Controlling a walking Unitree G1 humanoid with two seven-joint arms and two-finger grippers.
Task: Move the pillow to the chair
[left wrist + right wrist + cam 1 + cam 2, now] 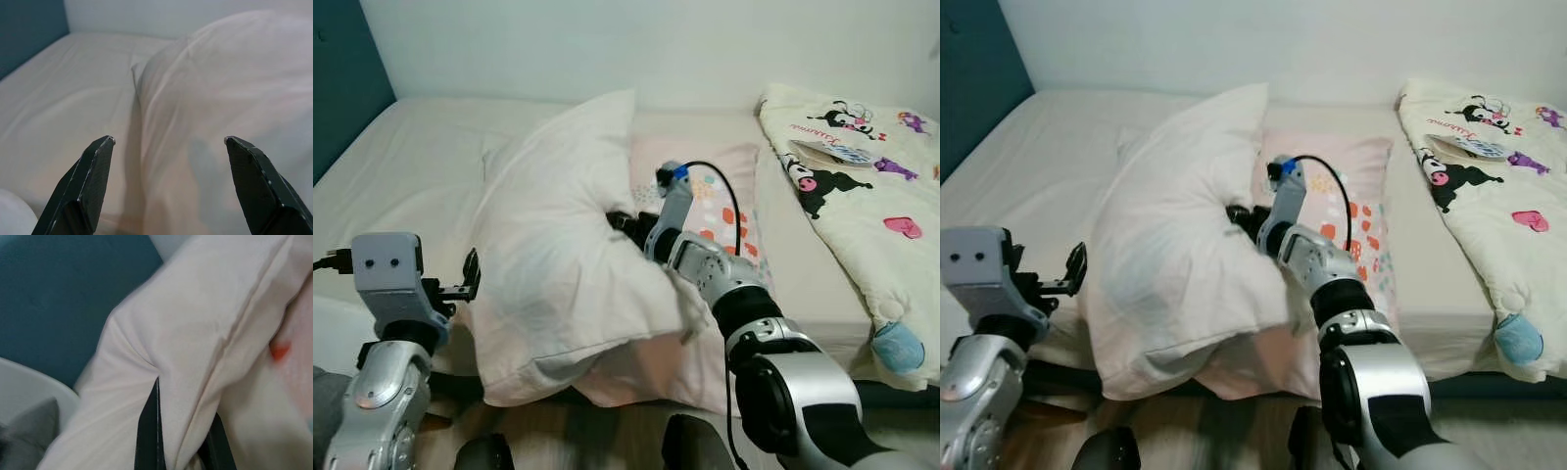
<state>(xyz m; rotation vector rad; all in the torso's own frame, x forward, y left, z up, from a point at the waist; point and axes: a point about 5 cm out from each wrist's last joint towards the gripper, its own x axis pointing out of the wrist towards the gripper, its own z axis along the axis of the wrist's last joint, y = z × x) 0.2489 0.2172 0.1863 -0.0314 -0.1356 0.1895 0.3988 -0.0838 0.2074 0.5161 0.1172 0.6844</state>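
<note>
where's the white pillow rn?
White pillow stands propped at the bed's near edge, centre-left in the eye views, pinched by the right tool, with the open left tool beside it.

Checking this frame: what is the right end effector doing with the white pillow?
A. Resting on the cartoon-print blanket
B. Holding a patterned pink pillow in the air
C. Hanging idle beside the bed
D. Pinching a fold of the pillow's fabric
D. The right end effector has its black fingers closed with a fold of the white pillow between them, while the left end effector stands open beside the pillow's other side.
</note>
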